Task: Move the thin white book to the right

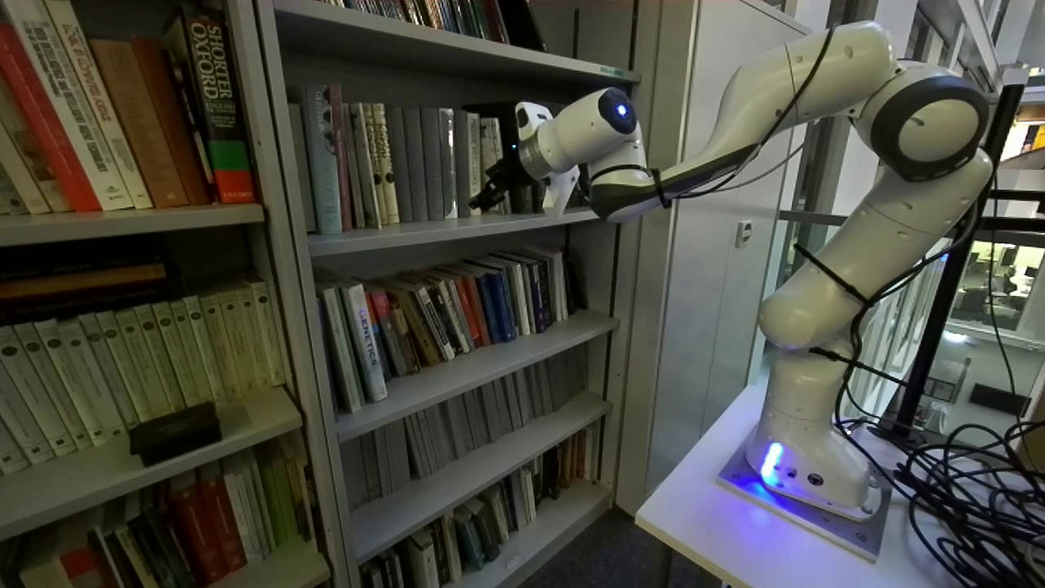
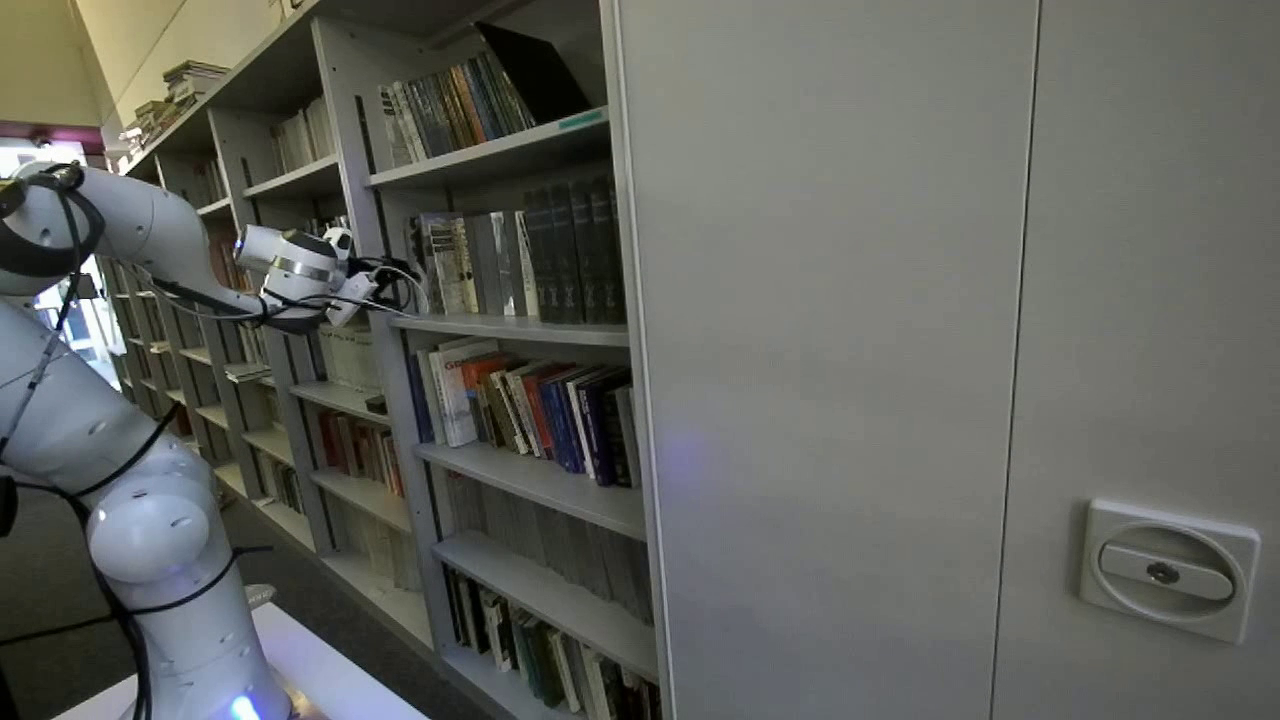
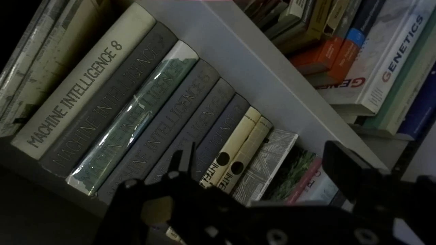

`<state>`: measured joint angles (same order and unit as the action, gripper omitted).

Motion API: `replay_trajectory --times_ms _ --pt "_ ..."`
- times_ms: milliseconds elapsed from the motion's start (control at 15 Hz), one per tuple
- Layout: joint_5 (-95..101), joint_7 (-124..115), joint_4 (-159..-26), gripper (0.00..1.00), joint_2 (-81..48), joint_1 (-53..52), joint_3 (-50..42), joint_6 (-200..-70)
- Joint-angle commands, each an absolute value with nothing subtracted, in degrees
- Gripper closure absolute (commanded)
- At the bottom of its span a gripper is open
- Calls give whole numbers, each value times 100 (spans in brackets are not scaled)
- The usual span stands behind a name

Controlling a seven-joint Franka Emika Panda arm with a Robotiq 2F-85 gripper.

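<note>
1. Thin white book (image 3: 265, 163), picked out by its narrow white spine and grey-patterned cover: stands in a bookcase (image 1: 287, 245), on the shelf (image 1: 424, 233) before the gripper, between two cream spines (image 3: 236, 139) and a red-spined book (image 3: 306, 180).
2. Long axis upright from the shelf. Wrist view shows it aslant: foot toward upper right, at the board; head toward lower left, behind the gripper body.
3. Spine points out of the shelf; patterned cover faces the cream pair.
4. Gripper (image 3: 263, 149): fingers spread wide. One shows against the grey Machine Intelligence spines (image 3: 163, 126), the other beyond the red-spined book; the white book appears in the gap. Contact: cannot tell.
5. White tabletop (image 1: 694, 531): in an exterior view its left edge and near left corner face the bookcase, well apart from it. Panda arm (image 1: 759, 98) has its base set in from that edge and extends over it, up to the book's shelf.
6. Black cables (image 1: 980, 498) heaped toward the tabletop's right edge.
7. One shelf down: Genetics volume (image 1: 364, 335), spine out, slightly leaning.
</note>
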<state>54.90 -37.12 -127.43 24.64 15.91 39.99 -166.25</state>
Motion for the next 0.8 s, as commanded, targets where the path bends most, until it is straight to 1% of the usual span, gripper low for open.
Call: replay_trajectory --times_ms 0,333,733 --pt "5576 -4360 -12636 0 2392 1790 4109 -17180" --pt "5561 -5262 -12582 0 2381 2042 4316 -17821" --pt "5528 -6309 -12522 0 2574 2630 4840 -18171"
